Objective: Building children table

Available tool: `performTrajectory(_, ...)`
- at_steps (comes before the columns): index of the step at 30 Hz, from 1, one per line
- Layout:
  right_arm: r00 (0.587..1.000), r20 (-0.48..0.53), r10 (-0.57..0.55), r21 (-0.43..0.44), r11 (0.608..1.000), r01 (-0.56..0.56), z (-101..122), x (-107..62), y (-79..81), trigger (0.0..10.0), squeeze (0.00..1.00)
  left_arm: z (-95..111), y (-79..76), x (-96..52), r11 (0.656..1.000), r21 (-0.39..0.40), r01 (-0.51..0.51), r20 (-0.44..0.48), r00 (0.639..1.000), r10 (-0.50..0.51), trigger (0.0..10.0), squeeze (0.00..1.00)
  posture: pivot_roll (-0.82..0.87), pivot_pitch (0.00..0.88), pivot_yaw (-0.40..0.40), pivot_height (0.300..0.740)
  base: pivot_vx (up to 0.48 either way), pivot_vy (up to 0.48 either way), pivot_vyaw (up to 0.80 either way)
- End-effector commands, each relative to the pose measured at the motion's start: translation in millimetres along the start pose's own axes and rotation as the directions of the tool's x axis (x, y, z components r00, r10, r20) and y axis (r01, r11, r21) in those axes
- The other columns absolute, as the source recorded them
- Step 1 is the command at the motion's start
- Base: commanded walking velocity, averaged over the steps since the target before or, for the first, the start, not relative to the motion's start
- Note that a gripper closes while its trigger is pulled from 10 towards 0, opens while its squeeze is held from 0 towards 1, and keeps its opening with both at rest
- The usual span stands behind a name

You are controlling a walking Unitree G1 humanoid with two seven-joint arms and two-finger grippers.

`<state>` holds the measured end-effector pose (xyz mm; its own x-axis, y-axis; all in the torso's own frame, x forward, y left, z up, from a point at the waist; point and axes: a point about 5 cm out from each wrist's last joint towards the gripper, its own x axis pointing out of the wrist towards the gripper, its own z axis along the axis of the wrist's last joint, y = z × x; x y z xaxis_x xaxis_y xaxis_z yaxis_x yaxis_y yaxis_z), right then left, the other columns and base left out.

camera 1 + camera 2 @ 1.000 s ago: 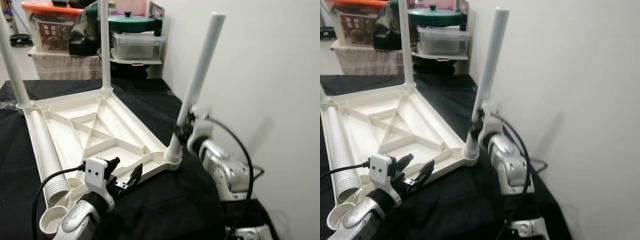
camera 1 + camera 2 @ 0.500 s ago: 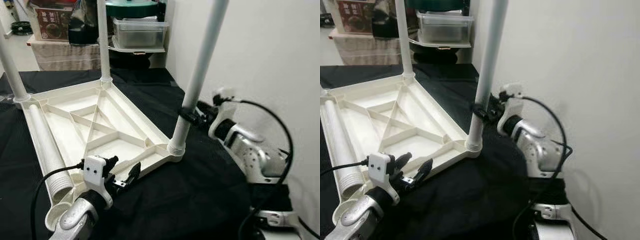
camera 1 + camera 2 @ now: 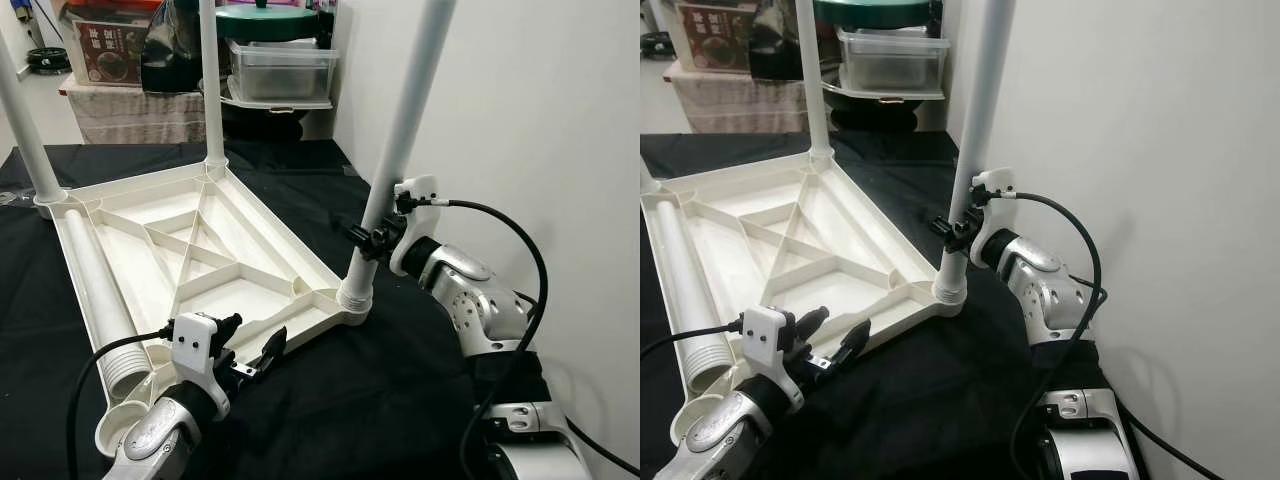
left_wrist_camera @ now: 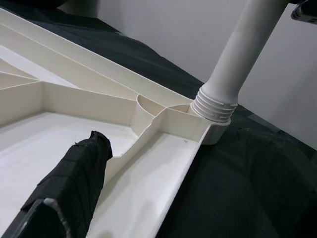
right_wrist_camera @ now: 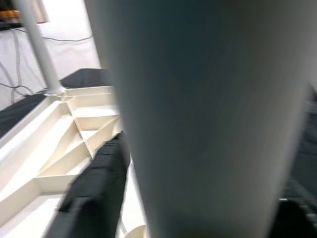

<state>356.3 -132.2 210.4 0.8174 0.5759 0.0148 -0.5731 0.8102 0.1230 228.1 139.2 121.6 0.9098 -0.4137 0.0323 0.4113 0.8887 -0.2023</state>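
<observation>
Cream ribbed plastic tabletop (image 3: 200, 262): lies upside down on a black cloth-covered surface (image 3: 400, 390).

White round plastic legs: three stand upright in corner sockets, near right (image 3: 400, 150), far right (image 3: 208, 85), far left (image 3: 25, 125).

Loose white leg with threaded end (image 3: 95, 300): lies along the tabletop's left edge.

Right gripper (image 3: 372, 238): black fingers clamped round the near right leg, low, above its socket.

Left gripper (image 3: 250, 355): fingers parted, holding nothing, over the tabletop's near edge.
</observation>
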Motion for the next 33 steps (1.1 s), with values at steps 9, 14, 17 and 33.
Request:
performTrajectory(9,0.787,-0.110,-0.607,-0.031,0.794,0.608,-20.7,-10.6,-12.9,0.0,0.00,-1.7,1.4,-0.6,1.000,0.001,0.004,-0.012,1.000,-0.004,10.0,0.00,0.04,0.000,-0.118,0.740,0.000,0.000,0.00)
performTrajectory(14,0.898,-0.044,-0.438,0.073,0.895,0.440,-12.3,-2.8,49.9,10.0,0.00,-2.8,0.3,0.9,1.000,-0.002,0.008,-0.016,1.000,-0.008,10.0,0.00,0.04,0.000,-0.111,0.740,0.000,0.000,0.00)
performTrajectory(17,0.935,0.004,-0.354,0.083,0.932,0.353,-5.0,-2.6,54.8,10.0,0.58,-3.0,0.3,3.6,1.000,-0.003,0.012,-0.015,1.000,-0.012,10.0,0.00,0.03,0.000,-0.111,0.740,0.000,0.000,0.00)
performTrajectory(33,0.985,0.126,0.114,-0.005,0.993,-0.115,34.4,-17.6,5.9,10.0,0.00,-3.7,1.0,6.7,1.000,-0.005,0.022,-0.013,1.000,-0.022,10.0,0.00,0.02,0.000,-0.121,0.740,0.000,0.000,0.00)
